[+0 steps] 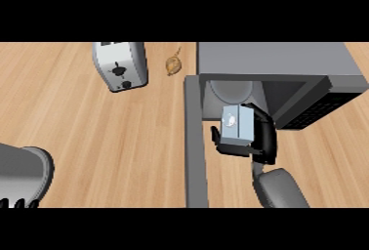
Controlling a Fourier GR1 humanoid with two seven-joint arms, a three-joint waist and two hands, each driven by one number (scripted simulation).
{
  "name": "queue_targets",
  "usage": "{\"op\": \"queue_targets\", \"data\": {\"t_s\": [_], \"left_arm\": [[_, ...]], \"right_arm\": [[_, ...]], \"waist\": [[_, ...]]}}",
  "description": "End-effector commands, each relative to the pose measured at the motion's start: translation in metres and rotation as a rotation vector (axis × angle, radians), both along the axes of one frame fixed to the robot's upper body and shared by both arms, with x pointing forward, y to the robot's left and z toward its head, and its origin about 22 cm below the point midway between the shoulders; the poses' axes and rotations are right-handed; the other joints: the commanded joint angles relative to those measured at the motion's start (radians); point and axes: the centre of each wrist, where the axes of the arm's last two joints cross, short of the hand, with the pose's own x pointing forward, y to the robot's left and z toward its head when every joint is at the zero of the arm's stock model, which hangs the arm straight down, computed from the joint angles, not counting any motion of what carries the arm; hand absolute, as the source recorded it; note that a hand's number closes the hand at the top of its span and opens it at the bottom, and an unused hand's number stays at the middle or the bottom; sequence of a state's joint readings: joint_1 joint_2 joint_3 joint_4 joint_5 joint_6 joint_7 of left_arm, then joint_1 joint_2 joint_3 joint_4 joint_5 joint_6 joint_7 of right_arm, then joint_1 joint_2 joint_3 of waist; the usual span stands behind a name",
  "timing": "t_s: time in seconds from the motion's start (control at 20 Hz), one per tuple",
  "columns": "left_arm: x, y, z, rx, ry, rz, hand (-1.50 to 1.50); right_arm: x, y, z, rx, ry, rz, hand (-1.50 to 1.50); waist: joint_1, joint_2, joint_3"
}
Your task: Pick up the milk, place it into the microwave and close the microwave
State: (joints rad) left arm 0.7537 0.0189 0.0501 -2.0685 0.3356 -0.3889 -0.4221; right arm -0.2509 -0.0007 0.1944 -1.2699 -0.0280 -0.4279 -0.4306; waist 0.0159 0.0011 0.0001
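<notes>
A light wooden bench (93, 141) fills the view, its grain running from near to far. The milk (238, 122), a small pale blue-grey carton with a white mark on its upper face, is off the bench at the mouth of the microwave (277, 58). It sits just right of the open door (193, 146) and left of the dark control panel (323, 105). Whether its far end has already crossed into the cavity cannot be told from this angle.

The right robot hand (265, 139) is clamped on the milk: the black fingers (234, 149) curl round the carton's near end, the thumb side runs along its right face, and the grey forearm (281, 190) comes up from the lower edge.

Behind the carton, the grey round plate (231, 92) on the floor of the microwave shows inside the cavity. The door stands swung out toward the viewer and is seen nearly edge-on as a long grey slab.

Well to the left, at the far side of the bench, lies a silver toaster (120, 66), and a small tan, lumpy thing (174, 65) sits between it and the microwave.

The left robot hand (18, 203) rests at the lower left corner. Only its black fingertips show, straight and apart, holding nothing.
</notes>
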Motion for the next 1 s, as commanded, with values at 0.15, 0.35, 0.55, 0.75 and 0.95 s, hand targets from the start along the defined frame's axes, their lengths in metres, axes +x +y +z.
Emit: {"op": "queue_targets", "data": {"t_s": [0.15,0.35,0.55,0.75,0.95], "left_arm": [[0.003,-0.008,-0.002,-0.001,0.001,-0.015,-1.50],[-0.007,0.012,-0.003,0.016,0.010,-0.022,-1.50],[0.009,0.015,-0.008,0.014,-0.005,-0.014,-1.50],[0.008,0.009,-0.004,-0.001,-0.014,-0.048,-1.50],[0.002,0.017,-0.008,0.005,-0.007,-0.061,-1.50]], "right_arm": [[0.042,0.000,-0.026,-0.034,0.075,-0.050,1.50],[0.071,0.006,-0.021,-0.026,0.090,-0.077,1.50],[0.088,-0.002,-0.026,-0.080,0.126,-0.125,1.50],[0.102,-0.036,-0.020,-0.200,0.141,-0.182,1.50],[0.096,-0.019,-0.035,-0.241,0.146,-0.205,1.50]], "waist": [[0.005,0.002,0.001],[0.015,0.005,0.001],[0.024,0.012,0.001],[0.046,0.021,0.002],[0.063,0.025,0.003]]}}
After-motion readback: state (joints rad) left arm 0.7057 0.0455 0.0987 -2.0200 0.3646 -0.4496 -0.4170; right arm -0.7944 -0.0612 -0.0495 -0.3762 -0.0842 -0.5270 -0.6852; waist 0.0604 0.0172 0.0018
